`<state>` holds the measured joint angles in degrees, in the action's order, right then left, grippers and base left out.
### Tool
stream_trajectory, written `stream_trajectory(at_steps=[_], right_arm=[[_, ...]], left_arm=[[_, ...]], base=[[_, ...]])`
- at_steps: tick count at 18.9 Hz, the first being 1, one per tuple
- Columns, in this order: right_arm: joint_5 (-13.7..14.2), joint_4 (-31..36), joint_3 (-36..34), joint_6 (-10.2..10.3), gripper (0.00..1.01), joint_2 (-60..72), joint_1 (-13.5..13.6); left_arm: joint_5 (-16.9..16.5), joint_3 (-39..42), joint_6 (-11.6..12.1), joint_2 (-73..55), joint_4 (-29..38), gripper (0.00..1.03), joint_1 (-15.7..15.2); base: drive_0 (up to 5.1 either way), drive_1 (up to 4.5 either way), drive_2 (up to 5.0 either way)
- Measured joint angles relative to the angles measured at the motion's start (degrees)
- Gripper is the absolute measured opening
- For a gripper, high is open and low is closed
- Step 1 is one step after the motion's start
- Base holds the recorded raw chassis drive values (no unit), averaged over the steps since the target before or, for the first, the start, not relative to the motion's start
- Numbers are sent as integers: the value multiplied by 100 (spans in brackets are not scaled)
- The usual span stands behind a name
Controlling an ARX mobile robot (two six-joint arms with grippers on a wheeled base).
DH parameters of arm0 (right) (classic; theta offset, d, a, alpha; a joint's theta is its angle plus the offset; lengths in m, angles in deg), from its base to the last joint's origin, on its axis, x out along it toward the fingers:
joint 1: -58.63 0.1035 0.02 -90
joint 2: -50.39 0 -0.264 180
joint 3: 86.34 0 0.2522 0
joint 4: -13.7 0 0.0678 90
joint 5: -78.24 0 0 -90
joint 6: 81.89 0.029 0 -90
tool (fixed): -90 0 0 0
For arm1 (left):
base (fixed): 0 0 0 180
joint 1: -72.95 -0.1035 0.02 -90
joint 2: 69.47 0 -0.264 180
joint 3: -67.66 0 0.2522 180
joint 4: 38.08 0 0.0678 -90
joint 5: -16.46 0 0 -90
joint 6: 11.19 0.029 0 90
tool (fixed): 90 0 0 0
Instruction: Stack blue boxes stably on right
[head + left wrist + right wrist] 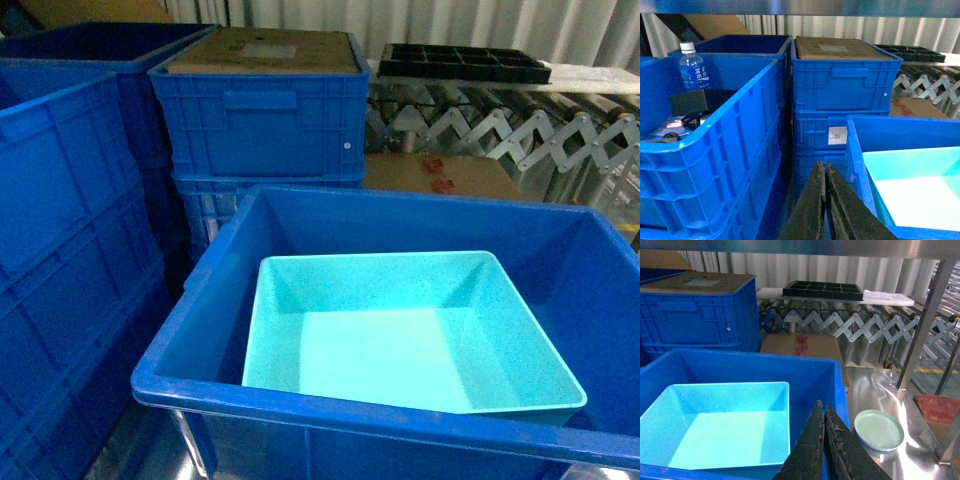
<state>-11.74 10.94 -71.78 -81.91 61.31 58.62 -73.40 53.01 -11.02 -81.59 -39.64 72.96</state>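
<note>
Turquoise tub [400, 340] sits inside big blue crate [200, 385], untouched. Left hand [825, 167] and right hand [820, 407] pressed together, empty. Pickup step likely ahead: spread fingers, reach for tub rim.

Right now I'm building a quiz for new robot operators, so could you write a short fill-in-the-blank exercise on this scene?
1. The turquoise tub sits inside a larger royal-blue ____.
2. In the left wrist view, a water ____ stands in the crate on the left.
3. On the steel table beside the big crate lies a pale green ____.
4. The fingers of both the left gripper and the right gripper are ____.

Missing words: crate; bottle; plate; shut
</note>
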Motion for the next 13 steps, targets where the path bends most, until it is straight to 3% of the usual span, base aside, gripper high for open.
stream_trajectory(at_steps=[1, 3, 4, 10, 11, 13], right_arm=[[0, -111, 0, 0, 2, -105, 0], [0, -1161, 4, 0, 2, -970, 0], [-4, -1021, 22, 0, 2, -1064, 0], [0, -1128, 4, 0, 2, -1067, 0], [0, -1130, 4, -2, 11, -1067, 0], [0, -1128, 4, -2, 38, -1067, 0]], left_arm=[[0, 0, 0, 107, -118, 2, 0], [4, 0, 2, 341, -417, 2, 0], [-24, -2, 0, 1014, -1303, 2, 0], [-9, -2, 0, 1154, -1246, 2, 0], [-11, -2, -9, 1154, -1246, 5, 0], [-11, -2, -9, 1154, -1246, 32, 0]], base=[[0, 0, 0], [0, 0, 0], [0, 0, 0], [0, 0, 0], [0, 0, 0], [0, 0, 0]])
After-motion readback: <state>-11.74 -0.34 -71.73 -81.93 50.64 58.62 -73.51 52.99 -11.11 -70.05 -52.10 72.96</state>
